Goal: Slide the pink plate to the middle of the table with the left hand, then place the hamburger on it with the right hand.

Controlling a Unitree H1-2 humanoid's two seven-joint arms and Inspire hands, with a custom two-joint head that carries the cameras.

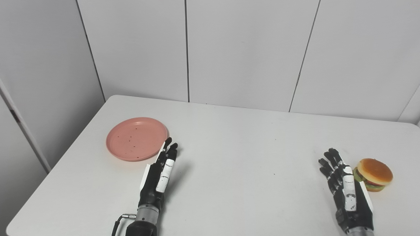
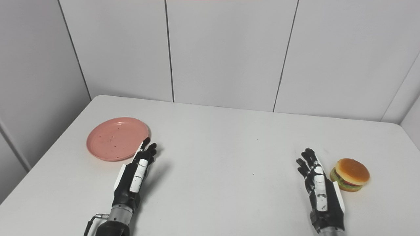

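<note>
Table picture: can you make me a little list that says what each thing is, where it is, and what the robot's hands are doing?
table: white table against a pale panelled wall
pink plate: pink plate lies flat at the left, nothing on it but dark specks
hamburger: hamburger sits at the right, on the table, not on the plate
left hand: left hand open, holding nothing, fingertips by the plate's near right rim
right hand: right hand open, holding nothing, just left of the hamburger
plate slid to middle: not yet

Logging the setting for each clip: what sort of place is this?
Most likely a lab or test booth, not a home: a bare white table enclosed by plain white wall panels, holding only a round pink plastic plate and a toy-like hamburger.
</note>
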